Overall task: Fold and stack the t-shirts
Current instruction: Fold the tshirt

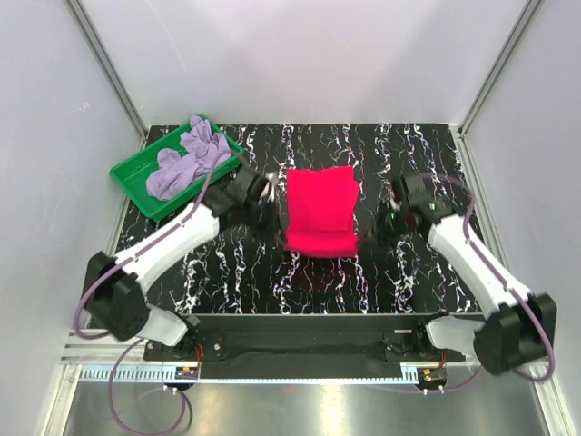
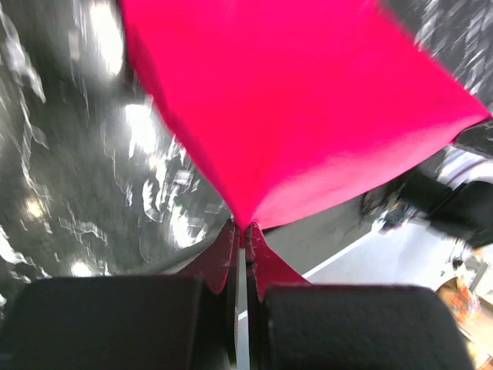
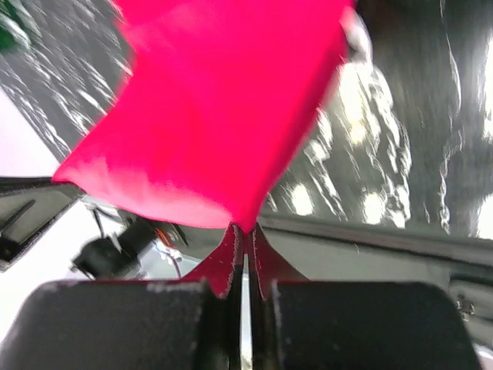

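Observation:
The crimson t-shirt (image 1: 320,211) hangs partly folded at the middle of the black marbled table, its near edge lifted off the surface. My left gripper (image 1: 272,218) is shut on the shirt's near left corner; in the left wrist view the cloth (image 2: 293,108) runs into the closed gripper (image 2: 245,231). My right gripper (image 1: 374,234) is shut on the near right corner; in the right wrist view the cloth (image 3: 223,116) is pinched at the closed gripper (image 3: 245,230). The lavender t-shirt (image 1: 186,160) lies crumpled in the green tray (image 1: 130,176) at the back left.
The table (image 1: 418,282) has grey walls and metal posts round three sides. The arm bases and a black rail (image 1: 300,336) stand along the near edge. The green tray sits against the left wall.

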You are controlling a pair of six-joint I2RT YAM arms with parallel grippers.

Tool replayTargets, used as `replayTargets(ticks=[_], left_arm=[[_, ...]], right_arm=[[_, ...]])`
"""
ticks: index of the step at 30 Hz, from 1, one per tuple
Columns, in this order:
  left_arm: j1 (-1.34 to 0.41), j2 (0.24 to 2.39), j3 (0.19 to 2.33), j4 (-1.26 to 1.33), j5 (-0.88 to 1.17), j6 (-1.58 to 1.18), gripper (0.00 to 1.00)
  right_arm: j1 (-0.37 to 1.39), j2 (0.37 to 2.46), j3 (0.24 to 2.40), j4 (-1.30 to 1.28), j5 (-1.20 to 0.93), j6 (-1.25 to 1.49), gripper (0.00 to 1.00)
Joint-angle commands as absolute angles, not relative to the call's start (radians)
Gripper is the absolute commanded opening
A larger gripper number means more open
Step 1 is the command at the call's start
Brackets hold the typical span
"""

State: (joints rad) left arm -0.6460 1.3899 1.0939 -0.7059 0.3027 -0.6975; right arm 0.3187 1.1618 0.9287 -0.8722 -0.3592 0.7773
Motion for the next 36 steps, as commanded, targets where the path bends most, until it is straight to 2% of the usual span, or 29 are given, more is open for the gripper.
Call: replayTargets(ticks=[1, 10, 16, 25, 26, 27, 28, 29, 30, 32, 34, 36], left_arm=[[-0.591, 1.515, 1.314, -0.801, 0.241, -0.603, 0.00], [-0.466, 1.917, 1.885, -0.887, 0.310, -0.486, 0.00], [-0.420, 2.114, 2.022, -0.818, 0.389, -0.488, 0.00], [-0.344, 2.258, 2.065, -0.635, 0.463, -0.577, 0.00], [-0.330, 2.276, 2.094, -0.605, 0.474, -0.586, 0.00], [-0.322, 2.292, 2.108, -0.589, 0.483, -0.609, 0.00], [-0.316, 2.308, 2.117, -0.571, 0.489, -0.624, 0.03], [-0.298, 2.345, 2.131, -0.521, 0.497, -0.644, 0.17], [-0.288, 2.364, 2.157, -0.490, 0.508, -0.676, 0.23], [-0.269, 2.419, 2.222, -0.483, 0.457, -0.677, 0.40], [-0.256, 2.453, 2.344, -0.506, 0.419, -0.670, 0.43], [-0.242, 2.447, 2.390, -0.547, 0.419, -0.684, 0.50]], right_arm=[[0.304, 1.328, 1.161, -0.916, -0.264, 0.667, 0.00], [0.166, 1.771, 1.636, -0.905, -0.360, 0.535, 0.00], [0.129, 1.997, 1.834, -0.884, -0.443, 0.491, 0.00], [0.092, 2.242, 2.043, -0.812, -0.573, 0.463, 0.00], [0.087, 2.262, 2.077, -0.802, -0.590, 0.463, 0.01], [0.083, 2.304, 2.100, -0.799, -0.600, 0.471, 0.09], [0.083, 2.328, 2.124, -0.796, -0.607, 0.469, 0.17], [0.078, 2.354, 2.181, -0.801, -0.609, 0.465, 0.20], [0.077, 2.409, 2.216, -0.807, -0.604, 0.457, 0.21], [0.063, 2.468, 2.338, -0.813, -0.603, 0.463, 0.34], [0.054, 2.564, 2.524, -0.877, -0.586, 0.480, 0.37], [0.045, 2.620, 2.639, -0.948, -0.578, 0.488, 0.38]])
